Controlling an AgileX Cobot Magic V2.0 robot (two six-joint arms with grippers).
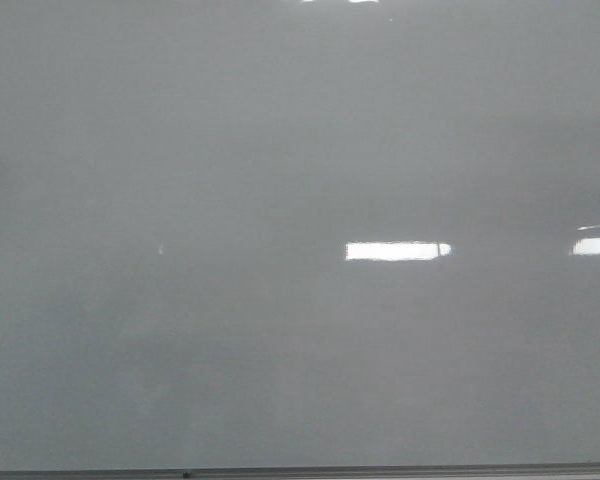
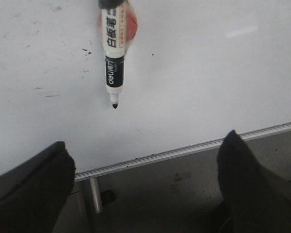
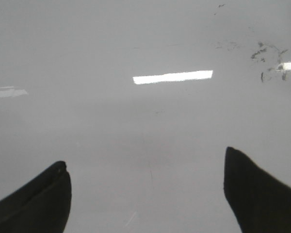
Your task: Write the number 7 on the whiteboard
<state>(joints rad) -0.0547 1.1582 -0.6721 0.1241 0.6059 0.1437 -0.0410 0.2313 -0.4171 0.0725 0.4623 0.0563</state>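
whiteboard (image 1: 280, 150) fills front view, no number 7 drawn yet | marker (image 2: 114, 53) lies uncapped on board, apparently near its near edge | left gripper (image 2: 145, 187) spread, empty | right gripper (image 3: 145, 194) spread, empty | advice: grasp barrel mid-length, keep tip clear.

A marker (image 2: 114, 48) is lying uncapped, its white barrel printed with black characters and its black tip pointing toward the framed edge nearby. Something orange-red (image 2: 131, 24) is showing just behind the barrel, too blurred to identify. Below that edge, a metal leg (image 2: 95, 194) is standing on a dark, scuffed floor (image 2: 174, 189). Faint black smudges (image 3: 266, 53) are dotting one patch of the surface.
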